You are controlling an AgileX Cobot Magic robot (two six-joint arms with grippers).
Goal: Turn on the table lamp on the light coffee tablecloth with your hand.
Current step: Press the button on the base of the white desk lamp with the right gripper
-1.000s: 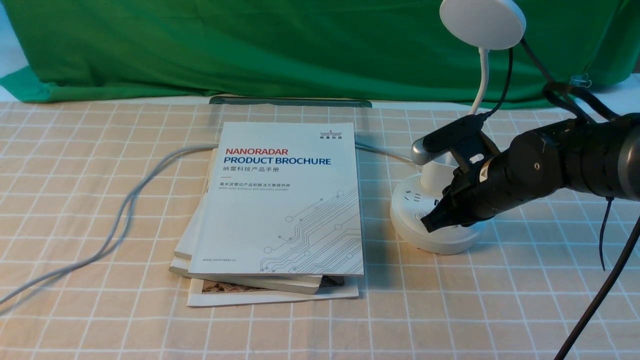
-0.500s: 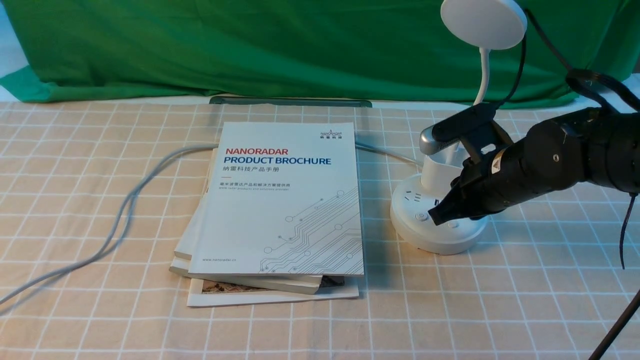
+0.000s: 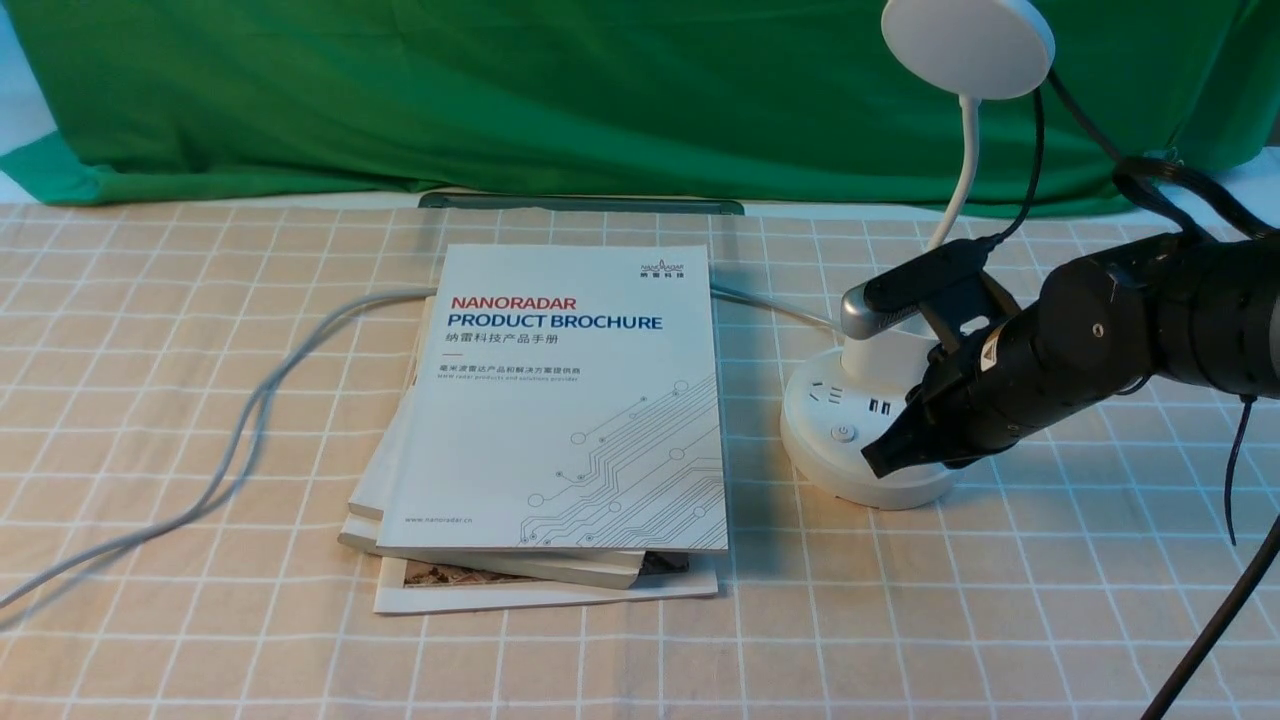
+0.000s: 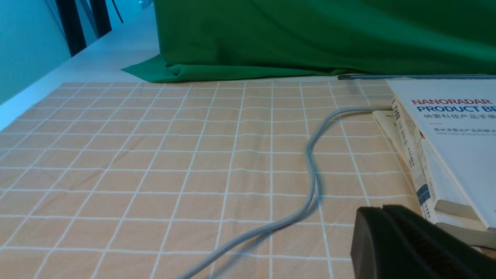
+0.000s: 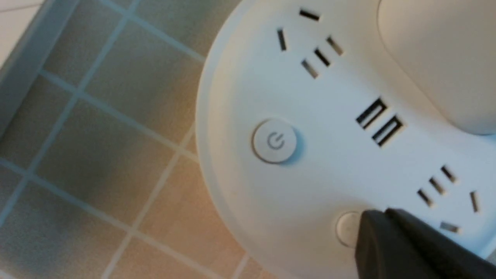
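Observation:
The white table lamp stands at the right on the light coffee tablecloth. Its round head is up high, and its cup-shaped holder rises from the round base. My right gripper is shut and empty, with its pointed tip low over the base's front right edge. In the right wrist view the tip partly covers a small plain button. The power button is uncovered beside it. My left gripper is shut and empty, well above the cloth near the books.
A stack of brochures lies in the middle, just left of the lamp base. A grey cable runs across the cloth from the left to the lamp. A plain green cloth hangs behind. A black arm cable hangs at the right.
My right gripper's tip has moved off the power button, first up and right, then down onto the base's front right by the plain button. The power button now shows.

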